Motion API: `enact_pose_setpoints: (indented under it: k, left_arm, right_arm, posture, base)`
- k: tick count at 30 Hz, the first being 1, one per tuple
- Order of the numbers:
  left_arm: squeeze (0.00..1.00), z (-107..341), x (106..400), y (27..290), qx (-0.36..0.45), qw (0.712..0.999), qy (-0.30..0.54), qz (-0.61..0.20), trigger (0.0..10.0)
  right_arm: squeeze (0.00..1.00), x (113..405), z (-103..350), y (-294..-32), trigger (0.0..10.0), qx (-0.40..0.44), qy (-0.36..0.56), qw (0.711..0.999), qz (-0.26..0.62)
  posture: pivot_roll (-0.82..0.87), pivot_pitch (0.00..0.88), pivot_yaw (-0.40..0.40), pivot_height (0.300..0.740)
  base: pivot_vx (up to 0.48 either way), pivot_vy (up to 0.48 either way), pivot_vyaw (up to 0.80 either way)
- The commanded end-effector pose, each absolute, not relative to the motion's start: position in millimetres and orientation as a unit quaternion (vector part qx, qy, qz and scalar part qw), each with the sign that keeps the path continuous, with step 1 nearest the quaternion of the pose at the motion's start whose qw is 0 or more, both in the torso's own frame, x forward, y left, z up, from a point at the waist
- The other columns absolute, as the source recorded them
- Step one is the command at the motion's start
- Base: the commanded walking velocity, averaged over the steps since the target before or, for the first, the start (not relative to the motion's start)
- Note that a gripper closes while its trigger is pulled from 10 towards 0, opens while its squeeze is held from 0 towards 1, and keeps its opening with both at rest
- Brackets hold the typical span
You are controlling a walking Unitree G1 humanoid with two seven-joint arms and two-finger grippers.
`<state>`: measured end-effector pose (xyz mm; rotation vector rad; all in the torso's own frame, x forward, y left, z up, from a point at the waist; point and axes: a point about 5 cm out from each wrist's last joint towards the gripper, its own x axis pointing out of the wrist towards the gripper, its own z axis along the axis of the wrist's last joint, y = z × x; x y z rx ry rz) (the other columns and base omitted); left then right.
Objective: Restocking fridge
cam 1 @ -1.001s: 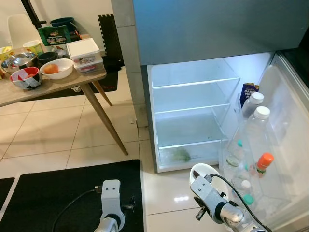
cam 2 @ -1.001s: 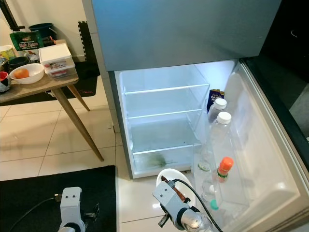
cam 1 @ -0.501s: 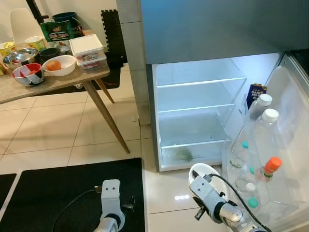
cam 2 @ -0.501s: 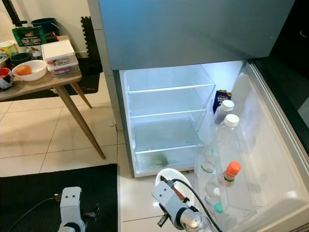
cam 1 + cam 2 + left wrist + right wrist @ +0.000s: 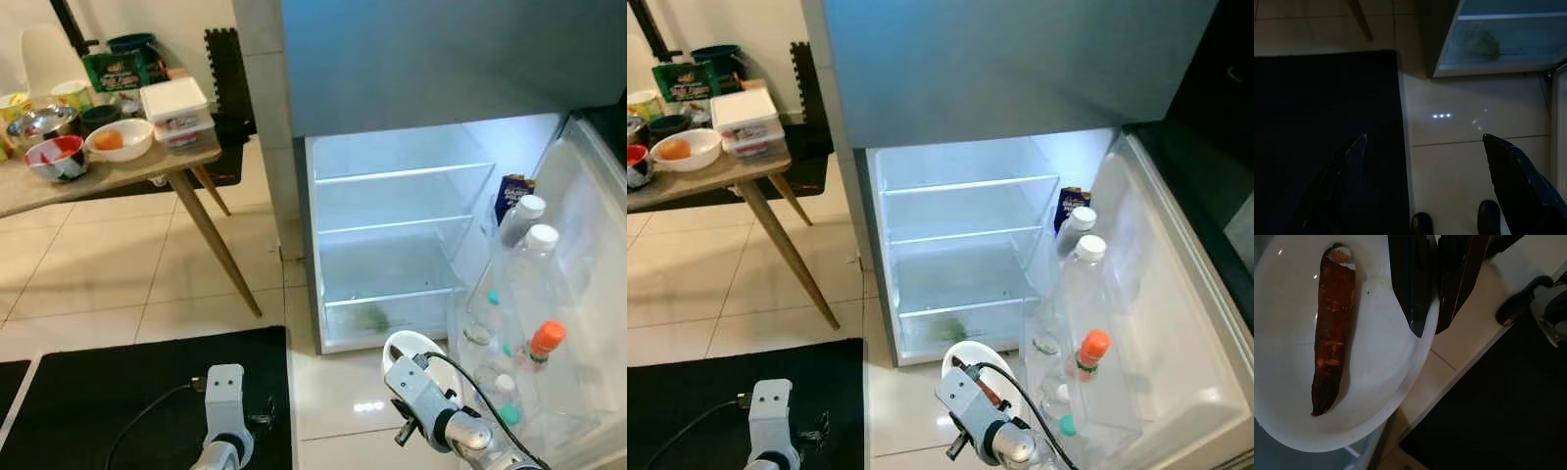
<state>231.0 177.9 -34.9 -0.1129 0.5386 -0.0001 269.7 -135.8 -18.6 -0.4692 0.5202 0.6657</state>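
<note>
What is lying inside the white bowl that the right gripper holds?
Inside the white bowl, pinched at its rim by the right gripper, lies one long reddish-brown carrot. The bowl's bottom around it is bare.

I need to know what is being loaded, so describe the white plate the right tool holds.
The white plate is smooth, glossy and shallow, like ceramic or plastic. The right tool is shut on its rim, one finger either side, holding it low before the open fridge. One long reddish-brown vegetable lies on it.
</note>
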Motion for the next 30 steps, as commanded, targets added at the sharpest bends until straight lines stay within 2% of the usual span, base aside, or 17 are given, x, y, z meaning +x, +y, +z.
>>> enact_pose_setpoints:
  k: [1, 30]
  left_arm:
    - [0.0, -36.0, 228.6, 180.6, -0.06, 0.962, 0.268, 0.005, 10.0]
    - [0.0, -35.3, 231.2, 177.1, -0.054, 0.961, 0.27, -0.016, 10.0]
  right_arm:
    - [0.0, 269.4, -18.2, -134.9, 10.0, -0.225, 0.246, 0.886, 0.323]
    - [0.0, 269.2, -18.4, -136.1, 10.0, -0.219, 0.245, 0.892, 0.311]
  posture:
    - [0.06, 0.096, 0.025, 0.74]
    - [0.05, 0.097, 0.034, 0.74]
  base:
    - [0.334, 0.0, 0.0]
    - [0.333, 0.0, 0.0]
